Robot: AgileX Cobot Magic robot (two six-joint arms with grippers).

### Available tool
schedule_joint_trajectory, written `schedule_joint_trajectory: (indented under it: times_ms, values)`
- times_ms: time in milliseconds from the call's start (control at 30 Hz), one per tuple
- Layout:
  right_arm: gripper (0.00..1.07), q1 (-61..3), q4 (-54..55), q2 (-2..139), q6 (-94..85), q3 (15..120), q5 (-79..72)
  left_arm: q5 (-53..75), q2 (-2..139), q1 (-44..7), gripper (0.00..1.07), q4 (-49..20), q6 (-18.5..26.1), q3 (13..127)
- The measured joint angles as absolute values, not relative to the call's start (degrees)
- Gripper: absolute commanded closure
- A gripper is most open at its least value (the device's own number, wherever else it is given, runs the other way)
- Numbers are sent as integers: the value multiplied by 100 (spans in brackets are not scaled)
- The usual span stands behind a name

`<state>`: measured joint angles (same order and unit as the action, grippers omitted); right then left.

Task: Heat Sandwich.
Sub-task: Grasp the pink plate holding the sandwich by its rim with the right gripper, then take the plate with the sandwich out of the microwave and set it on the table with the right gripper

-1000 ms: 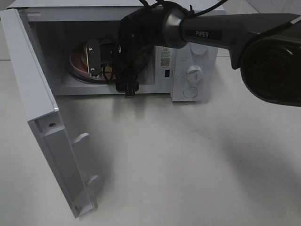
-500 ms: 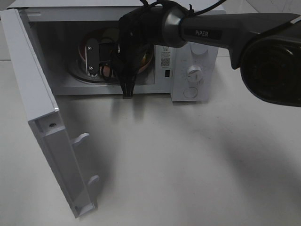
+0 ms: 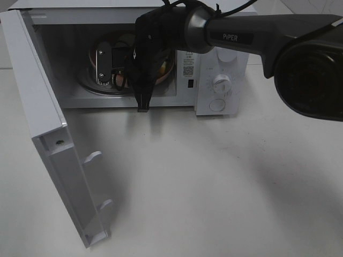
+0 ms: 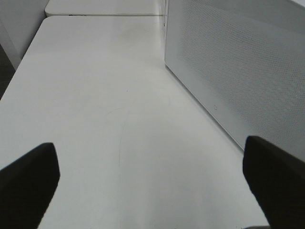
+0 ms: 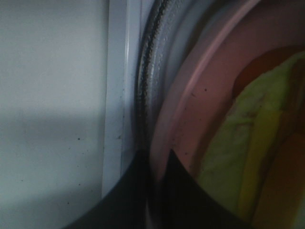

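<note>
while the door point(image 3: 43, 134) stands open, the right gripper point(image 5: 156, 157) clamps the pink plate point(image 5: 205, 95) in the microwave point(image 3: 220, 80)

the microwave sits at the far edge of the table point(image 3: 214, 176), and its door swings out on the left side, toward the camera. a broad stretch of bare table lies in front of the cavity and to the right of the door. one pink plate rests on the glass turntable point(image 5: 147, 71) inside, and one sandwich point(image 5: 248, 143) lies on that plate. the door carries two latch hooks point(image 3: 92, 156). the right arm point(image 3: 257, 32) comes in from the right, crosses above the control panel and bends down into the cavity. the fingers of the right gripper are pressed together on the rim of the plate. the left gripper point(image 4: 150, 145) hovers over the table beside the perforated side wall of the microwave, with its fingers spread wide and only table between them.
</note>
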<state>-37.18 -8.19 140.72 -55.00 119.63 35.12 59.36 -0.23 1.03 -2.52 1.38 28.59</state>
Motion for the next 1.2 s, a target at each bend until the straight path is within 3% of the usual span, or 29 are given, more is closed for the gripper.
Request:
schedule_joint_trajectory:
  times_ms: [267,1200]
  values:
    - [107,-3718,-693,13952,-5730,11918,3673,5936,-23,103,4,-252,138,2859]
    - [107,-3718,-584,12617,-7105,9603,2555,5936,-23,103,4,-252,138,2859]
